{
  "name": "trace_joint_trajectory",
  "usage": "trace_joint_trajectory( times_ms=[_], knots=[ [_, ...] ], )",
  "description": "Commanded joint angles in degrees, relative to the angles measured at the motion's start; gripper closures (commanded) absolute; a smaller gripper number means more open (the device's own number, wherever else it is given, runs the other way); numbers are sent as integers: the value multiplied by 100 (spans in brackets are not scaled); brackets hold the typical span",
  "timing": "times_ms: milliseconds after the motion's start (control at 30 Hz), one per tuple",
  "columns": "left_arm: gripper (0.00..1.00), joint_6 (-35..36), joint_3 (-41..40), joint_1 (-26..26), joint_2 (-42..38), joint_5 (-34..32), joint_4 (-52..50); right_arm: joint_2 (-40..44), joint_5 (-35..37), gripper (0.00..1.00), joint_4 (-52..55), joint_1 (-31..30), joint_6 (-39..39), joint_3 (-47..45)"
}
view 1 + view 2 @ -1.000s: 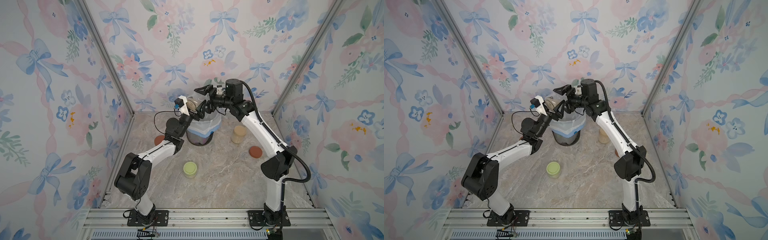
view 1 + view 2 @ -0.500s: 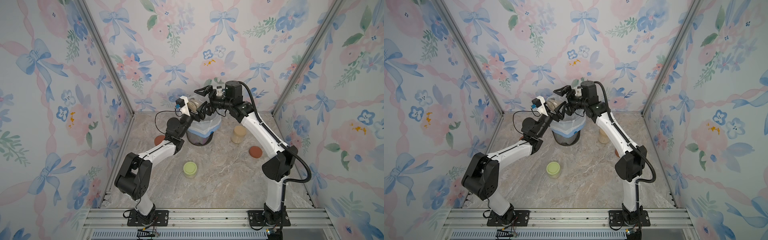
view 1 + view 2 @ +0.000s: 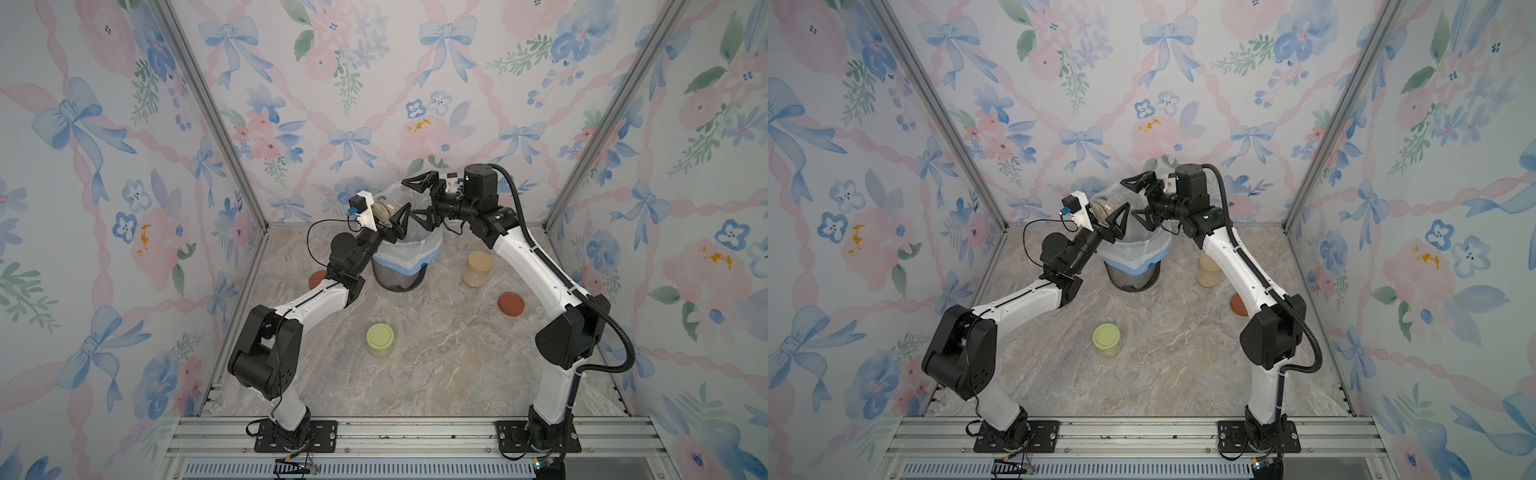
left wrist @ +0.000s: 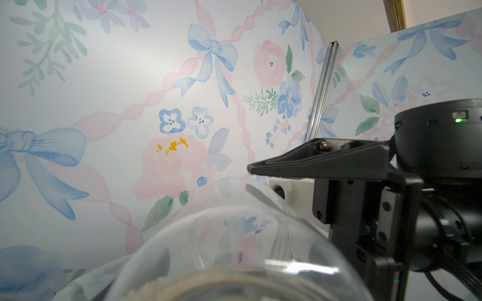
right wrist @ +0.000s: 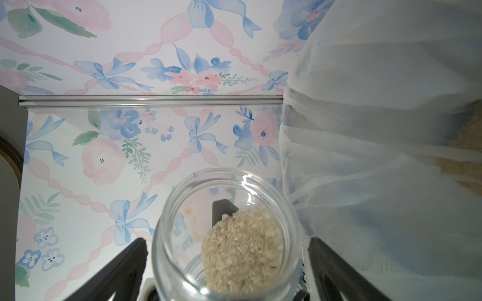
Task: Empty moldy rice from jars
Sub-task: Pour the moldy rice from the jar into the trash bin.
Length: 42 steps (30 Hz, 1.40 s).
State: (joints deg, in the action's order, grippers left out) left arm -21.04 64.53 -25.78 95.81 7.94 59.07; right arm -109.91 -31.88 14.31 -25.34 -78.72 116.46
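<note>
Now: left arm holds open jar tipped at the bin, right jaws wide

Left gripper (image 3: 392, 216) is clamped on the open jar (image 3: 380, 211). The jar has no lid on, is raised and lies tilted on its side, mouth pointing at the right gripper (image 3: 409, 199). Rice (image 5: 242, 250) sits as a pale clump inside the glass, low and close to the mouth.

Right gripper is spread wide and empty. In the right wrist view its fingers (image 5: 114, 271) stand either side of the jar mouth, with a gap on both sides.

Both grippers hang over the bin (image 3: 405, 266). Its white liner (image 5: 378, 130) is just beside the right gripper, and a tan grainy mass shows through it.

Below the right gripper, on its arm's side, the beige-lidded jar (image 3: 478, 269) stands upright on the table (image 3: 436, 374). The rust-red lid (image 3: 511, 304) lies flat a bit further toward that arm's base. The green-lidded jar (image 3: 380, 340) stands well apart from both grippers, between the two arms
</note>
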Motion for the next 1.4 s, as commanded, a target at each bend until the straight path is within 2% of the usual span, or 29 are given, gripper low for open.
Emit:
trace_joint_trajectory(
  times_ms=[0, 300, 567, 767, 1167, 1367],
  knots=[
    [100, 167, 441, 63, -340, 81, -2, 266, 82, 3, 6, 133, 251, -125],
    [100, 915, 1131, 79, -569, 106, -2163, 443, 183, 3, 789, 350, 1131, 4],
    [100, 1297, 1777, 125, -694, -123, -4136, 547, 323, 3, 1693, 513, 2172, 328],
    [100, 1488, 2279, 144, -669, -273, -5260, 627, 335, 3, 1915, 657, 2533, 368],
    [100, 1446, 4242, 203, 229, -373, -7374, 664, 285, 3, 1980, 776, 2785, 302],
    [100, 1159, 5614, 200, 988, -308, -8516, 675, 261, 3, 1904, 812, 2797, 156]
  ],
)
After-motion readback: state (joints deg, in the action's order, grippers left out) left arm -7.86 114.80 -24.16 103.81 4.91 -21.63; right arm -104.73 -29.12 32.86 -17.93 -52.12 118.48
